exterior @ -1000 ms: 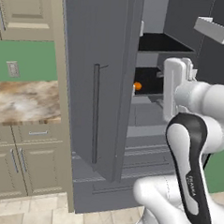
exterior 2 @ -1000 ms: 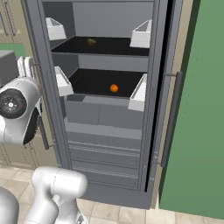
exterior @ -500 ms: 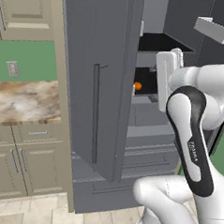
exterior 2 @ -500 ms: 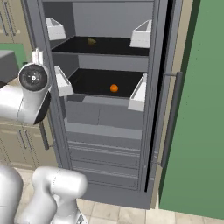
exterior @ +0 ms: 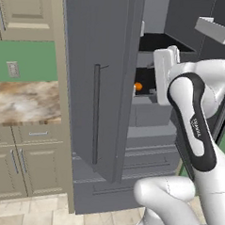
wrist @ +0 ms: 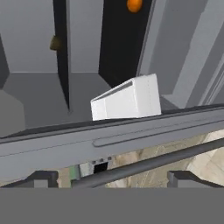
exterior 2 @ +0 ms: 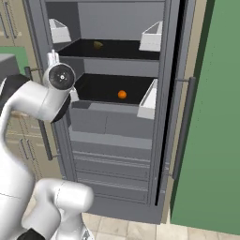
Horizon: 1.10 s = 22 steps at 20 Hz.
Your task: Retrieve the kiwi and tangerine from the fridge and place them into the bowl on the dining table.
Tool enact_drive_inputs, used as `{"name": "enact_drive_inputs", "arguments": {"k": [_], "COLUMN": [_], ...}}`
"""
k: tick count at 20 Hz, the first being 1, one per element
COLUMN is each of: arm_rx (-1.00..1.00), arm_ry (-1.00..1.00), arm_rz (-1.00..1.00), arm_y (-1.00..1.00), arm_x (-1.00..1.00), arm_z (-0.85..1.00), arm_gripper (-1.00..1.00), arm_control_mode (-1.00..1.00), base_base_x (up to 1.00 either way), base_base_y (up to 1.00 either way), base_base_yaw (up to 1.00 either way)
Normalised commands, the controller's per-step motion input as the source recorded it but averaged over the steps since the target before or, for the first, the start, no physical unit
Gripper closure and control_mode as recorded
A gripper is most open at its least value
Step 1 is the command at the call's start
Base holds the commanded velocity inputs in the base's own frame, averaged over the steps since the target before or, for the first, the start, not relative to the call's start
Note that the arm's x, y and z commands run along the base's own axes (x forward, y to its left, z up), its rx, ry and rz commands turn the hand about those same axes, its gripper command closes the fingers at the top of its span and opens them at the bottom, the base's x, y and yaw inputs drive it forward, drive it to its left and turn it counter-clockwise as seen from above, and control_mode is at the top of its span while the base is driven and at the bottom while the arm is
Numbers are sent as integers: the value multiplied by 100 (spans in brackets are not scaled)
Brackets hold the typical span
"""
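A: Where do the task's things lie?

B: The fridge stands with its doors swung wide. The tangerine rests on the lower dark shelf, towards its front and near the middle. A small brownish thing, the kiwi, lies on the upper shelf. White door bins hang at both sides, level with each shelf.

A: And from the left base view?

B: The tangerine shows in the gap between the open left door and the arm, just beside the arm's white wrist. A long dark bar handle runs down that door. To the left, a marbled worktop sits over beige cabinets.

A: How does the claw stand?

B: Spread wide: its two dark fingertips rise far apart at the bottom of the hand view, with nothing between them. In that rolled view a door edge and its bar handle cross just above the tips, a white bin lies beyond, and the tangerine sits at the top edge, well apart from the claw.
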Motion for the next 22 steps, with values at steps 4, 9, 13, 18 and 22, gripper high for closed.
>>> {"name": "enact_drive_inputs", "arguments": {"k": [4,9,13,18,22], "arm_rx": [0,0,0,0,0], "arm_ry": [-2,-1,0,0,0], "arm_rz": [1,6,12,15,16], "arm_y": [-12,-2,0,13,69], "arm_x": [46,60,66,71,51], "arm_z": [-7,0,0,-3,-18], "arm_gripper": [-100,-100,-100,-100,-100], "arm_control_mode": [-100,-100,-100,-100,-100], "base_base_x": [0,0,0,0,0], "base_base_y": [0,0,0,0,0], "base_base_yaw": [0,0,0,0,0]}}
